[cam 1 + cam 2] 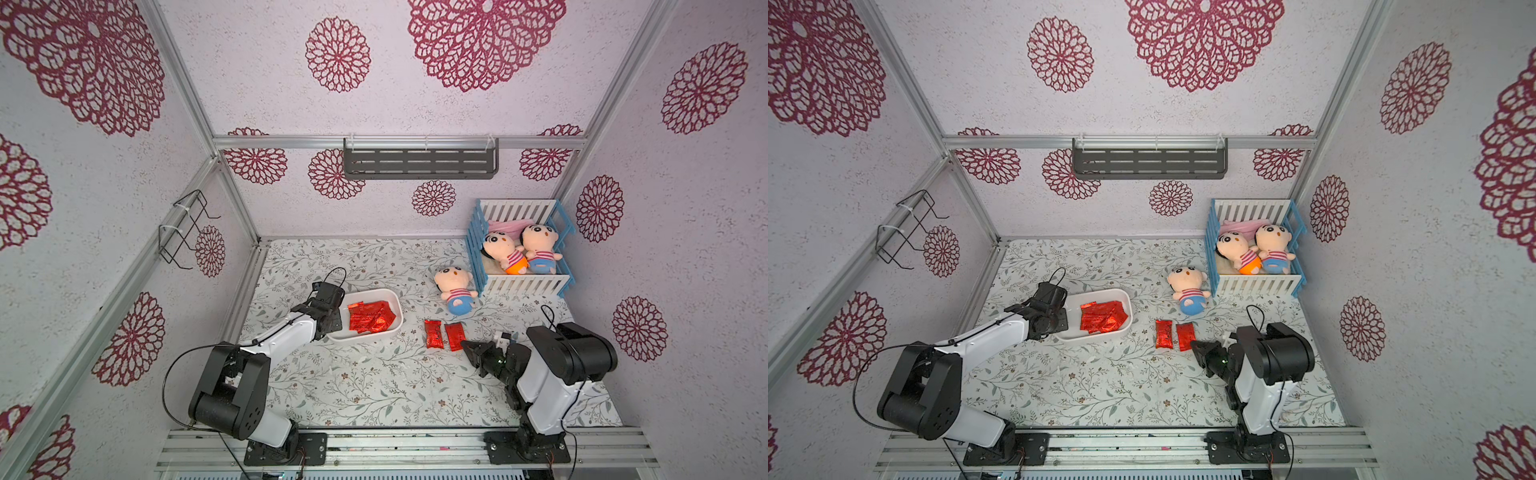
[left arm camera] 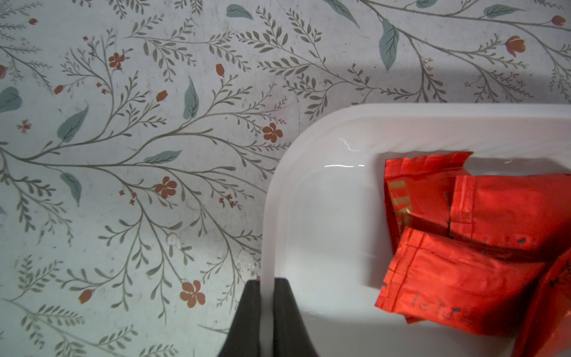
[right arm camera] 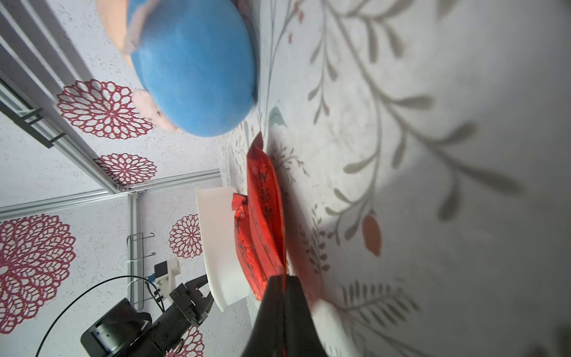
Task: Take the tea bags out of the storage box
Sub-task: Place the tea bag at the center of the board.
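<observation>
The white storage box (image 1: 398, 309) (image 1: 1128, 309) sits left of centre on the floral table, with several red foil tea bags (image 1: 370, 318) (image 1: 1102, 318) (image 2: 463, 278) piled inside. My left gripper (image 1: 337, 320) (image 2: 267, 282) is shut on the wall (image 2: 278, 201) of the box's left end. Two more tea bags lie side by side on the table right of the box (image 1: 433, 333) (image 1: 1163, 333). My right gripper (image 1: 464, 344) (image 1: 1194, 345) (image 3: 283, 279) is shut on the near edge of the right-hand one (image 1: 454, 336) (image 3: 265, 197).
A plush doll (image 1: 455, 291) (image 3: 197, 68) lies just behind the two loose tea bags. A blue-and-white crib (image 1: 521, 286) holding two dolls stands at the back right. A grey shelf (image 1: 419, 160) hangs on the back wall, a wire rack (image 1: 187, 228) on the left wall.
</observation>
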You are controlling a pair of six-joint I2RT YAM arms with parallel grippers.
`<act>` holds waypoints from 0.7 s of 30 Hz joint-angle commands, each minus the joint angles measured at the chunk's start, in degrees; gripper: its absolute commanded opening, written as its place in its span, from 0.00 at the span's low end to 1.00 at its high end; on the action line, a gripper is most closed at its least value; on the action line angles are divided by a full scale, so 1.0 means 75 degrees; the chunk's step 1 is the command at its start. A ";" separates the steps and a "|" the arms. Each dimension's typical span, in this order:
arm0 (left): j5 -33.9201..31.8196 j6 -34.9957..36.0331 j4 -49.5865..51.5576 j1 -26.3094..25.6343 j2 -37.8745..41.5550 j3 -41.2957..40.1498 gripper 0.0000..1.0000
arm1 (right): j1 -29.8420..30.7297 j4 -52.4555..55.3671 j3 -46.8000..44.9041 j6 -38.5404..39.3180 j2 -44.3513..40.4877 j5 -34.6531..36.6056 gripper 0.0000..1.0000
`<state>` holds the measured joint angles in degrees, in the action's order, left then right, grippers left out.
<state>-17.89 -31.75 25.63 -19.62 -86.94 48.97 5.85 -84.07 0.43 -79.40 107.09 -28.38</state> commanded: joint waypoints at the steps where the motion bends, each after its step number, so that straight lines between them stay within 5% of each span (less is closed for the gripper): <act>1: -0.0181 0.0037 0.0442 -0.0056 -0.0256 -0.0131 0.00 | -0.0018 -0.1941 -0.0333 -0.0706 0.0779 0.0009 0.04; 5: -0.0183 0.0036 0.0443 -0.0057 -0.0267 -0.0126 0.00 | -0.0009 -0.2924 -0.0432 -0.0982 0.1666 0.0103 0.01; 12: -0.0181 0.0042 0.0462 -0.0056 -0.0303 -0.0113 0.00 | -0.0016 -0.2728 -0.0537 -0.0664 0.1477 0.0304 0.01; 21: -0.0184 0.0040 0.0480 -0.0068 -0.0333 -0.0084 0.00 | -0.0024 -0.2900 -0.0561 -0.0711 0.1708 0.0334 0.31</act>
<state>-18.35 -31.77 25.74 -19.79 -87.15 49.08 5.74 -90.11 1.32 -83.33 113.89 -28.80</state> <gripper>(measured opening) 0.093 0.304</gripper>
